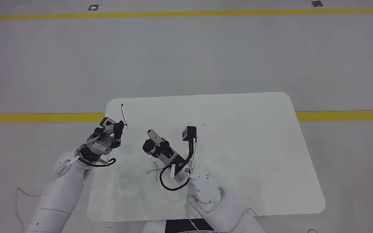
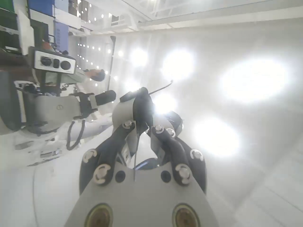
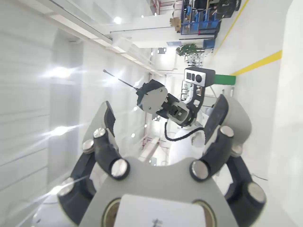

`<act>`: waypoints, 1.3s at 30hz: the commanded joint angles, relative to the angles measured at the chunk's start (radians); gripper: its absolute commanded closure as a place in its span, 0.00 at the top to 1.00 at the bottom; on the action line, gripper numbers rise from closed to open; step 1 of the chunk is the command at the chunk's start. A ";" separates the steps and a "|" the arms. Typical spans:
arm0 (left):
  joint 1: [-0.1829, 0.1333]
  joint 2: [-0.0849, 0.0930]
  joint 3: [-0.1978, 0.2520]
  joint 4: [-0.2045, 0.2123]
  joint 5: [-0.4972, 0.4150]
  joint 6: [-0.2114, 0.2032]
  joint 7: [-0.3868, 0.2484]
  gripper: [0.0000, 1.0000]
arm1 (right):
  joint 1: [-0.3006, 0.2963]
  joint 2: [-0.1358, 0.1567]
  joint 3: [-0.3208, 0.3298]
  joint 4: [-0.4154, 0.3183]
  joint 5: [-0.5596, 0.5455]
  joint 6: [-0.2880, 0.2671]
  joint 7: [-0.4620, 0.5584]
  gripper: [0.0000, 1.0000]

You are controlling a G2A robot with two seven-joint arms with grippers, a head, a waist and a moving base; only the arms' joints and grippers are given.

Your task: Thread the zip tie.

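A thin black zip tie (image 1: 123, 113) sticks up out of my left gripper (image 1: 118, 129), which is shut on it above the table's left side. In the left wrist view the tie (image 2: 163, 88) juts past the closed fingertips (image 2: 142, 100), and its strap runs back between the fingers. My right gripper (image 1: 150, 140) hangs a short way to the right of the left one and faces it. In the right wrist view its fingers (image 3: 110, 116) stand wide open around nothing, with the left gripper (image 3: 142, 93) and the tie (image 3: 118, 79) beyond them.
The white table (image 1: 262, 145) has bare room across its middle and right. A thin dark strand (image 1: 154, 170) lies on it under the right arm. Yellow floor lines (image 1: 332, 116) run behind the table.
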 commanded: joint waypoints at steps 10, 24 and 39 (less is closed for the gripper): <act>-0.016 -0.009 0.054 0.000 -0.020 0.048 -0.024 0.00 | -0.013 -0.005 0.049 0.017 0.275 0.001 0.123 1.00; 0.002 -0.026 0.080 -0.029 -0.221 0.166 0.028 0.00 | -0.020 -0.012 0.056 -0.006 0.342 0.001 0.217 1.00; 0.011 -0.038 0.097 -0.035 -0.277 0.221 0.049 0.00 | -0.018 -0.070 0.073 -0.001 0.328 0.001 0.262 0.68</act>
